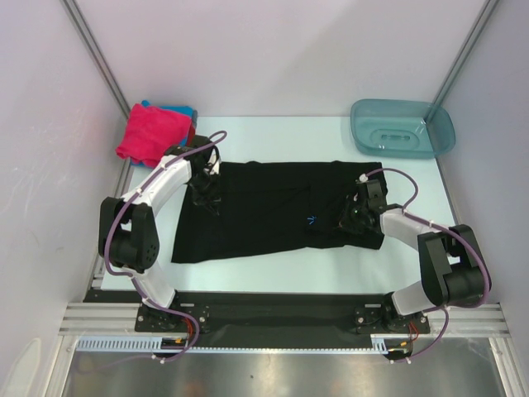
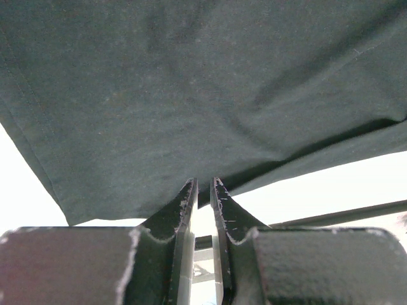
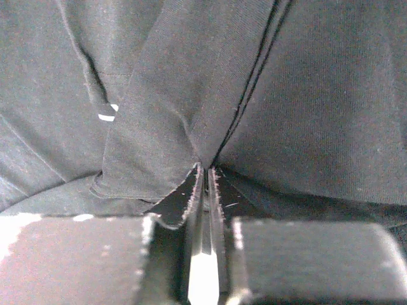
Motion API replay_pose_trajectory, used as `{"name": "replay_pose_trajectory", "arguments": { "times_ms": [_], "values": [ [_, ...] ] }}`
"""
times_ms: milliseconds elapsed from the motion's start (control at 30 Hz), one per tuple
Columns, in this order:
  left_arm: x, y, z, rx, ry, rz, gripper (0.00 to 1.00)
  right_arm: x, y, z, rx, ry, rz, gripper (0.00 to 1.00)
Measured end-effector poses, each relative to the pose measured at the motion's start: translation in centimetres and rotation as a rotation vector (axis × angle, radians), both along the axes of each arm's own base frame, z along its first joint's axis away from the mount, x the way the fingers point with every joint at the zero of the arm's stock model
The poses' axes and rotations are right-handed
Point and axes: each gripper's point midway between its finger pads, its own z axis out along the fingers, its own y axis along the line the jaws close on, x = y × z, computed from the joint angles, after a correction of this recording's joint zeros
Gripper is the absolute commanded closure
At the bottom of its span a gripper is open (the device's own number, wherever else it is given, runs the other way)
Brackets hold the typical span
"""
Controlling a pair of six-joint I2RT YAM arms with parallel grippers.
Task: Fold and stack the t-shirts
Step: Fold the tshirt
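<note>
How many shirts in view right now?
4. Black shirt spread flat in the middle; pink shirt atop the far-left pile; blue shirt and red shirt showing only edges beneath it. That pile may hide more.

Four t-shirts in all: one black t-shirt [image 1: 264, 207] lies spread on the one pale surface [image 1: 273, 141] and bears one small starburst print [image 1: 312, 220]. Three folded ones are piled beyond the black t-shirt's far left corner, with one magenta-pink t-shirt [image 1: 149, 134] on top and the edges of one blue t-shirt [image 1: 178, 110] and one red t-shirt [image 1: 192, 132] showing beneath. One teal basin [image 1: 364, 136] sits beyond the black t-shirt's far right corner, and two robot arms, one left arm [image 1: 157, 194] and one right arm [image 1: 413, 227], each carry one end effector: the left end effector [image 1: 205, 197] at its left edge, the right end effector [image 1: 347, 217] on its right part.
</note>
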Motion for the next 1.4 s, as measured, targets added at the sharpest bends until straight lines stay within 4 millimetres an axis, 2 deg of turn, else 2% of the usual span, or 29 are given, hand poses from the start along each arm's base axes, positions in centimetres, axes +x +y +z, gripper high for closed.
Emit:
{"name": "replay_pose_trajectory", "arguments": {
  "times_ms": [133,233,433,600,700,800,1067,1167,1267,1300,1333,1400],
  "values": [
    [0.0,0.0,0.0,0.0,0.0,0.0,0.82,-0.1,0.0,0.2,0.003,-0.001,0.002,0.96],
    [0.0,0.0,0.0,0.0,0.0,0.0,0.82,-0.3,0.0,1.1,0.006,-0.015,0.002,1.0],
    [0.0,0.0,0.0,0.0,0.0,0.001,0.82,-0.9,-0.1,3.6,0.015,-0.064,0.003,1.0],
    [0.0,0.0,0.0,0.0,0.0,0.001,0.82,-1.2,-0.5,4.4,0.011,-0.071,-0.004,1.0],
    [0.0,0.0,0.0,0.0,0.0,0.001,0.82,-0.7,-0.6,4.9,0.01,-0.081,-0.009,1.0],
    [0.0,0.0,0.0,0.0,0.0,0.0,0.82,1.2,-0.6,5.6,0.008,-0.096,-0.008,1.0],
    [0.0,0.1,0.0,0.001,0.0,0.002,0.82,9.4,0.5,5.3,0.002,-0.115,0.045,1.0],
    [0.1,0.2,0.0,0.006,-0.001,0.004,0.82,11.2,0.8,5.1,0.003,-0.118,0.058,1.0],
    [0.1,0.3,0.0,0.008,-0.001,0.01,0.82,11.4,0.9,5.0,0.003,-0.118,0.065,0.99],
    [0.1,0.4,0.0,0.007,-0.001,0.011,0.82,11.4,0.9,5.0,0.004,-0.12,0.065,0.83],
    [0.2,0.5,0.0,0.008,-0.001,0.014,0.82,11.5,0.9,5.1,0.004,-0.121,0.065,0.76],
    [0.2,0.6,0.0,0.007,-0.001,0.016,0.82,11.5,0.9,5.1,0.001,-0.123,0.065,0.73]
  ]
}}
